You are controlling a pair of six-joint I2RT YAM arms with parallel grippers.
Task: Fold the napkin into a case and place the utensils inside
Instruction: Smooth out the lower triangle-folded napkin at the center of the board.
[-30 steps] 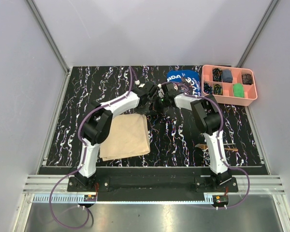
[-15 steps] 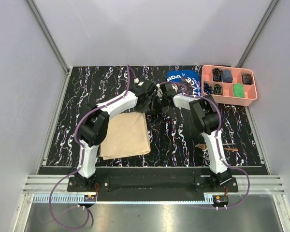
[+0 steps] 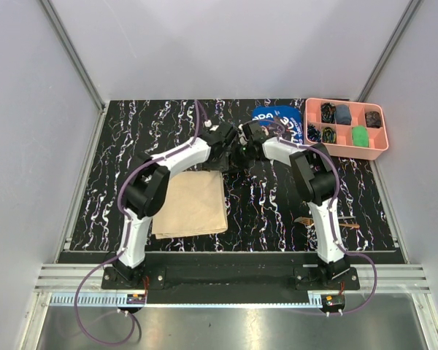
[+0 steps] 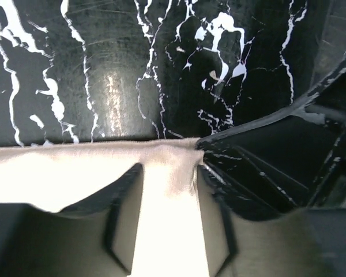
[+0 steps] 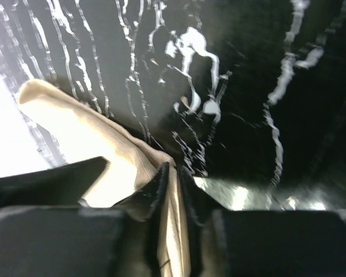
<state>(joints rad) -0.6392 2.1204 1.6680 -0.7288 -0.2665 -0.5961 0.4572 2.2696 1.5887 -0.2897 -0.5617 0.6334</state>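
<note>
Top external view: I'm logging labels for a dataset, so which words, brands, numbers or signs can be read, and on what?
Blue printed cloth: big white letters, partly hidden and too small to read as a word.
Pink plastic compartment tray: no text visible.
Wrist views: no text at all.

Seen from above, the utensils (image 3: pixel 350 225) at 4 o'clock lie half hidden behind the right arm (image 3: pixel 322 211) — too small to name, like the pink tray's (image 3: pixel 350 152) contents. The right wrist view is blurred — the napkin (image 5: pixel 104 150) runs off at 6 o'clock.
</note>
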